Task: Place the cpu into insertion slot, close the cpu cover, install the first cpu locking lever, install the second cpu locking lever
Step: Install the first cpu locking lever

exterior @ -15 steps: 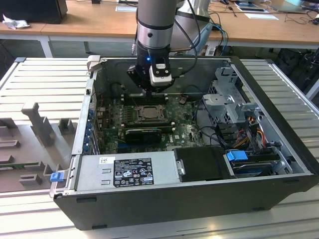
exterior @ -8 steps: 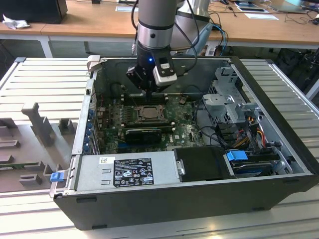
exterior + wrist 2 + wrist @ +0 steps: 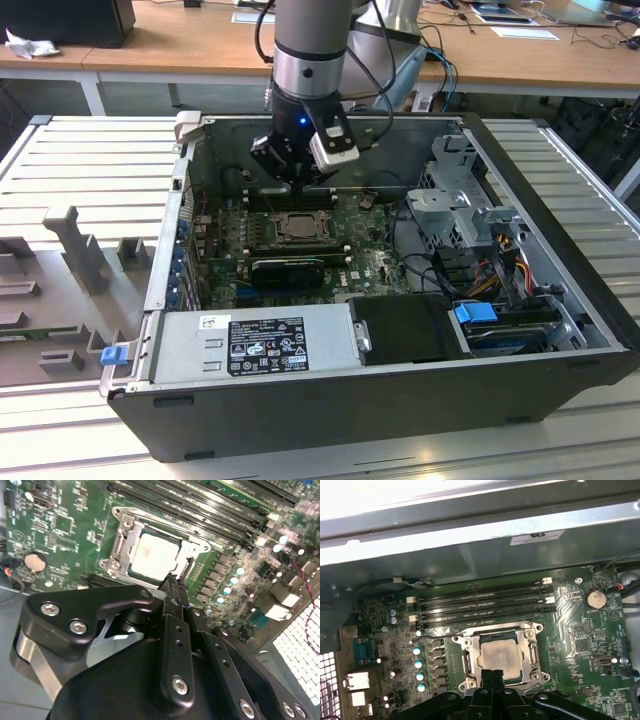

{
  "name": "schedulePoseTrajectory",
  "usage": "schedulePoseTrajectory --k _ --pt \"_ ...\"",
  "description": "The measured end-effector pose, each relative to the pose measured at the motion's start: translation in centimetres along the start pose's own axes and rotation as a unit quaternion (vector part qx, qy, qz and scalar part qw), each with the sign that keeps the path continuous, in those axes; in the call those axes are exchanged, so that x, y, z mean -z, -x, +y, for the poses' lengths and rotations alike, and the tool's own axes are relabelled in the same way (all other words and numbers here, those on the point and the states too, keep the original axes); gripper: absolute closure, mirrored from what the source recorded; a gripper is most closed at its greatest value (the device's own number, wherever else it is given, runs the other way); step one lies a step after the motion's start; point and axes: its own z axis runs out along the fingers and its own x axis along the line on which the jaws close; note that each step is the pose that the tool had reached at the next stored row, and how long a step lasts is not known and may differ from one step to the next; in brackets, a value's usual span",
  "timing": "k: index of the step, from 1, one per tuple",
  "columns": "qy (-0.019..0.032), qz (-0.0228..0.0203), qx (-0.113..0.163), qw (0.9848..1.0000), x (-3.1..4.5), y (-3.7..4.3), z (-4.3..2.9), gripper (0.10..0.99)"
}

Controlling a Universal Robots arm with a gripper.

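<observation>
One arm (image 3: 305,60) reaches into the open computer case (image 3: 330,420) in the exterior view, its gripper (image 3: 297,178) just above the insertion slot (image 3: 300,226) near the middle of the motherboard (image 3: 370,262). In the second wrist view the claw's fingers (image 3: 173,610) are pressed tight together, tips beside the cpu (image 3: 156,555). In the first wrist view the cpu cover (image 3: 498,634) lies flat around the seated cpu.

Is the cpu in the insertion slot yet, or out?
In: in both wrist views the cpu lies flat inside the grey-framed insertion slot, silvery top showing.
</observation>
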Motion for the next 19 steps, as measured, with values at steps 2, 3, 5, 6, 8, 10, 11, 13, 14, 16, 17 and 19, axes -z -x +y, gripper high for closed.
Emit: schedulePoseTrajectory --k 2,3,5,6,8,10,11,13,14,16,17,19 --pt "0.0001 -0.0007 0.0 1.0 -0.04 -0.61 -0.08 0.98" --pt "0.0001 -0.0012 0.0 1.0 -0.06 -1.14 -0.14 0.98" --pt "0.0003 -0.0022 0.0 1.0 -0.15 -2.33 -0.22 0.98" --pt "0.0002 -0.0024 0.0 1.0 -0.16 -2.7 -0.24 0.98" --pt "0.0004 -0.003 0.0 1.0 -0.26 -3.66 -0.2 0.98" --pt "0.0006 -0.0029 0.001 1.0 -0.33 -4.13 -0.03 0.98" --pt "0.0007 -0.0029 0.001 1.0 -0.37 -4.44 0.18 0.98" --pt "0.001 -0.0028 0.001 1.0 -0.45 -4.96 0.52 0.98" --pt "0.0013 -0.0028 0.001 1.0 -0.47 -5.2 0.64 0.98" --pt "0.0019 -0.0027 0.001 1.0 -0.5 -5.54 0.78 0.98" --pt "0.0021 -0.0026 0.002 1.0 -0.5 -5.68 0.83 0.98" --pt "0.0027 -0.0026 0.002 1.0 -0.52 -5.96 0.95 0.98"
